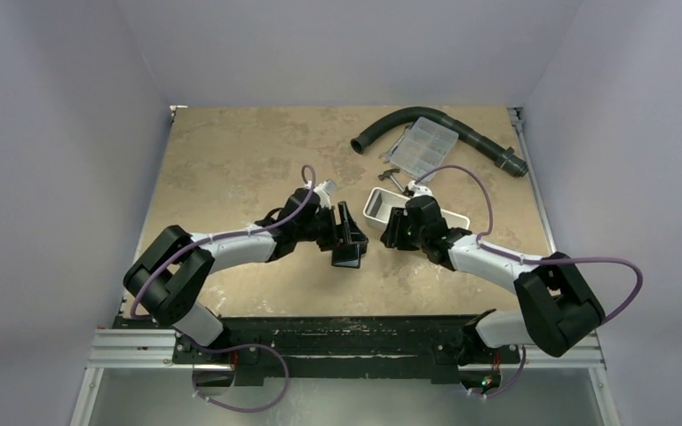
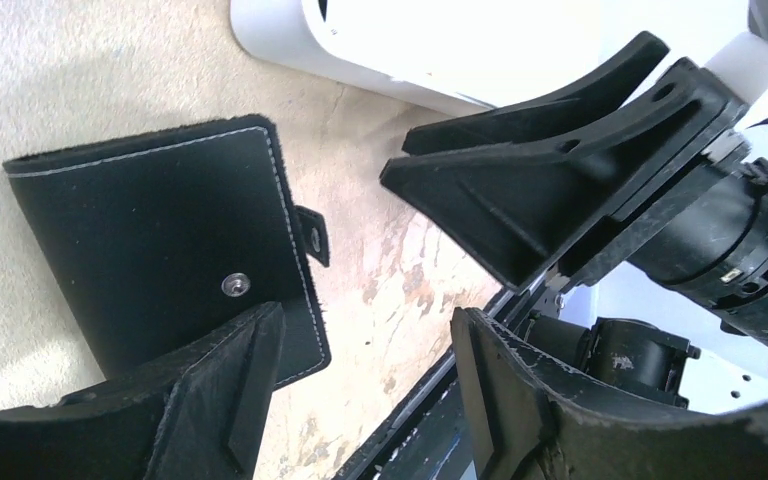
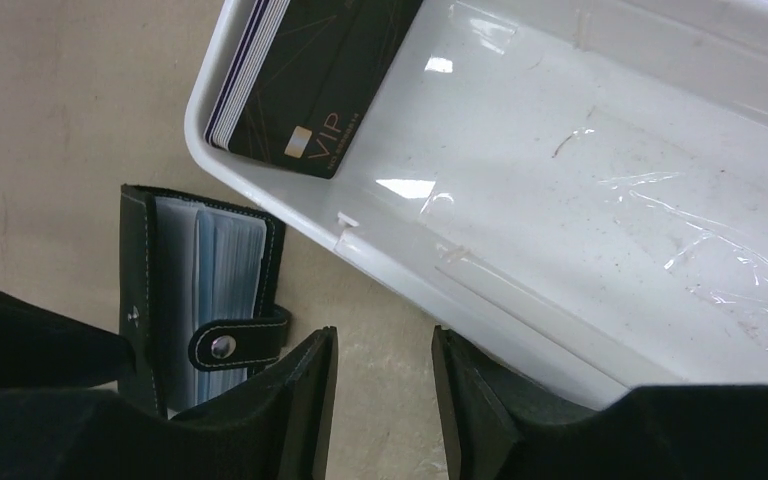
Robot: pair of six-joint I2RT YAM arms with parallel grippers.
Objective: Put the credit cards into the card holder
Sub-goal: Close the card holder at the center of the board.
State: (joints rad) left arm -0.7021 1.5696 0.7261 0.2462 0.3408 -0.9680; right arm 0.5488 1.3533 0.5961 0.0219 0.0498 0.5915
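The black card holder [image 2: 160, 230] lies on the table with a metal snap on its cover. In the right wrist view it [image 3: 200, 290] shows pale blue sleeves and a strap across them. It lies just left of the white tray [image 3: 580, 200], which holds a stack of dark credit cards [image 3: 300, 80] in one corner. My left gripper [image 2: 365, 385] is open and empty, and its left finger [image 2: 220, 400] overlaps the holder's near edge. My right gripper [image 3: 385, 375] is open and empty over bare table between holder and tray. From above, both grippers [image 1: 348, 231] [image 1: 389, 232] meet by the holder [image 1: 348, 259].
The white tray [image 1: 371, 209] sits mid-right, partly under my right arm. A black corrugated hose [image 1: 462, 129] curves along the back right, with a clear compartment box [image 1: 422, 142] beside it. Small metal bits [image 1: 392, 175] lie behind the tray.
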